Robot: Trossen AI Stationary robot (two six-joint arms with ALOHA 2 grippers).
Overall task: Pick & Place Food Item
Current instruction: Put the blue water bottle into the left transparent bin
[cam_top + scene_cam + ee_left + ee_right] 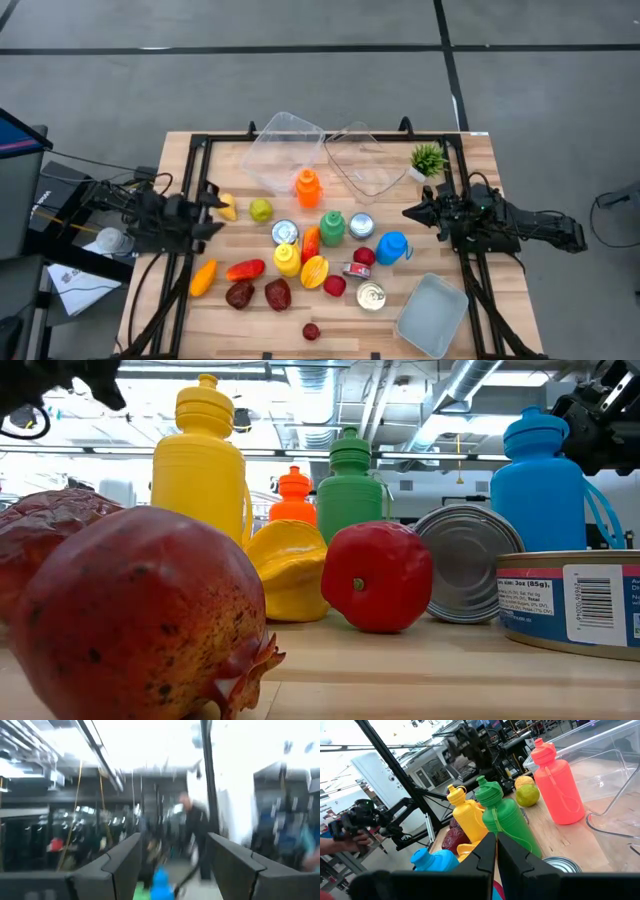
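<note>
You have four squeeze bottles standing upright in the middle of the bench [460, 150]: an orange bottle [307, 187] farthest back, a green bottle [332, 227], a yellow bottle [287, 258] and a blue bottle [392, 247] toward the right. All four are smooth plastic with ribbed caps and thin loop straps.

You can count three round metal tins: one tin [285, 232] left of the green bottle, a second tin [362, 225] to its right, and a third tin [371, 296] near the front, its ridged lid facing up. A flat labelled can [357, 270] lies between them.

Two clear plastic containers [287, 148] sit at the far side, touching, and one pale rectangular tray [432, 315] lies at the near right corner. A small potted plant [428, 159] stands at the far right.

The food is spread loosely from the left side to the middle: two dark, leathery pomegranates [240, 295], a red pepper [246, 269] lying with its long axis left to right, an orange pepper [204, 277] slanted toward the near left, a round green lime [261, 210], a yellow piece [228, 207] beside it, and a small red fruit [312, 331] alone at the near edge.

Your left tool [212, 206] hovers at the left edge with its fingers spread part way, holding nothing you can see. Your right tool [412, 212] waits at the right edge, pinched closed on nothing.
</note>
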